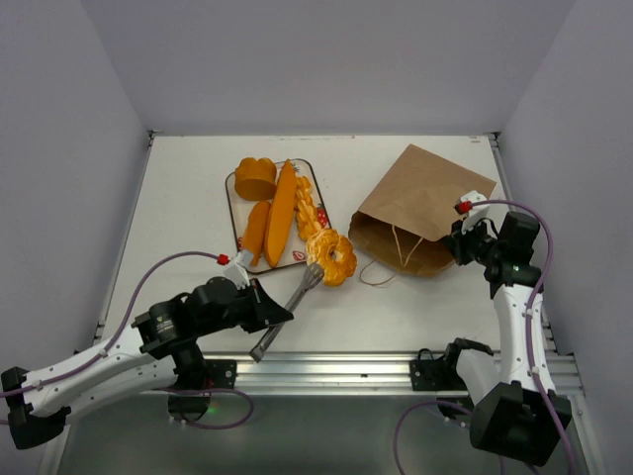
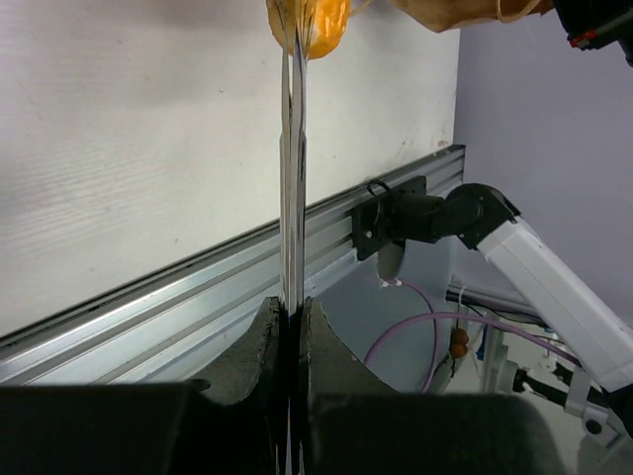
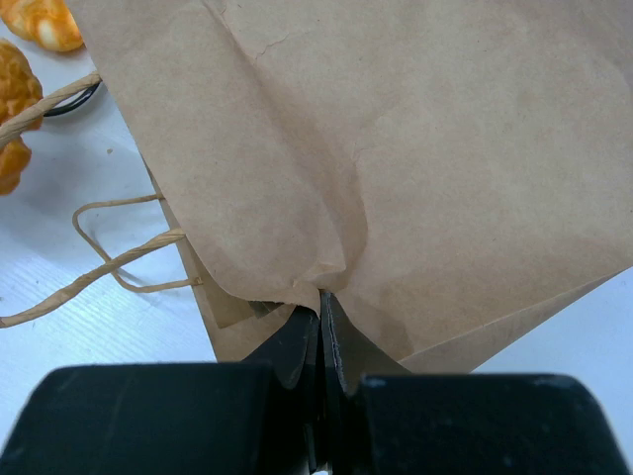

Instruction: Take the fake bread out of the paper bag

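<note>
Worktop (image 1: 188,198): white, carrying the tray, the bread, the tongs and the bag.
Tray (image 1: 229,203): white with a red print, at the middle of the worktop towards its far edge.
Fake bread (image 1: 282,213): 5 glossy orange pieces, all outside the bag.
On the tray: a round bun (image 1: 255,178) at the far end, a long baguette (image 1: 282,223) down the middle, a small roll (image 1: 255,230) on its left, and a braided loaf (image 1: 309,211) along the right rim.
Ring-shaped piece (image 1: 333,259): at the tray's near right corner, overlapping the rim, between the tray and the bag's mouth. I cannot tell if it rests on the worktop or is lifted.
Tongs (image 1: 297,292): silver, their head at the ring-shaped piece and their handle running back towards the near edge. In the left wrist view the 2 blades (image 2: 292,178) lie pressed together, and their tips reach the orange piece (image 2: 309,22).
Left gripper (image 1: 269,315): clamped on the middle of the tongs, fingers (image 2: 259,346) tight against both sides.
Paper bag (image 1: 420,203): brown, lying flat on the right half of the worktop, mouth facing the near edge, just beside the ring-shaped piece.
Twisted handles (image 3: 119,262): 2 loops, one hanging across the open mouth, the other lying loose on the worktop in front of it.
Right gripper (image 1: 460,240): at the bag's right side near the mouth, jaws pinched together on a fold of the paper (image 3: 396,148), which puckers where the fingers (image 3: 292,341) meet it.
</note>
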You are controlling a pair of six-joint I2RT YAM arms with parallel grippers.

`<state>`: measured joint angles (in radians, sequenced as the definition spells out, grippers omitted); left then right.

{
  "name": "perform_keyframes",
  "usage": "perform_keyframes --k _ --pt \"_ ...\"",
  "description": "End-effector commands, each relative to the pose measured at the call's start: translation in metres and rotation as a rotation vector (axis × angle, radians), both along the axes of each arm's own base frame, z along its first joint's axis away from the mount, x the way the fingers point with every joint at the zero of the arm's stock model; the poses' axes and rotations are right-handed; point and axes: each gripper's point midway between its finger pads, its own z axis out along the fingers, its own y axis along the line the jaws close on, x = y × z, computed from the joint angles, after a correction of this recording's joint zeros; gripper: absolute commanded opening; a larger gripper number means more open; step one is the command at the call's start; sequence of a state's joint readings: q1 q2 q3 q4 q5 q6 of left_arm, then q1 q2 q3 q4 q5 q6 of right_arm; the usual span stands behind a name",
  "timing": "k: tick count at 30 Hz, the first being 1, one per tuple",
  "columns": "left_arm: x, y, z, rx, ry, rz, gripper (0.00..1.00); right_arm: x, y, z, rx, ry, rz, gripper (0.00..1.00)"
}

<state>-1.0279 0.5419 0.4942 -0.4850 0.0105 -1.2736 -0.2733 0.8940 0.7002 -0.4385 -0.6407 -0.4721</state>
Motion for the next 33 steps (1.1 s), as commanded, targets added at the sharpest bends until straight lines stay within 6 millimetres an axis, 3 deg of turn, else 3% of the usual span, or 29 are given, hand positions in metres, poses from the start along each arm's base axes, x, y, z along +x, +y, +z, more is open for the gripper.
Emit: perform_keyframes --k 1,7,14,22,33 --pt "0.02 0.013 0.026 0.067 -0.113 0.063 0.0 0.003 -0.002 0.007 -0.016 -0.039 -0.011 0.0" --pt "0.048 0.02 0.037 0.166 -0.172 0.115 0.0 0.001 -0.002 0.007 -0.019 -0.046 -0.01 0.0" --pt "0.085 0.014 0.025 0.165 -0.164 0.115 0.0 0.0 -0.001 0.008 -0.016 -0.052 -0.004 0.0" --pt "0.099 -0.01 0.023 0.11 -0.164 0.048 0.0 0.0 -0.001 0.008 -0.017 -0.052 -0.003 0.0" --pt "0.11 0.003 0.002 0.083 -0.116 0.077 0.0 0.0 0.0 0.008 -0.013 -0.051 0.001 0.0"
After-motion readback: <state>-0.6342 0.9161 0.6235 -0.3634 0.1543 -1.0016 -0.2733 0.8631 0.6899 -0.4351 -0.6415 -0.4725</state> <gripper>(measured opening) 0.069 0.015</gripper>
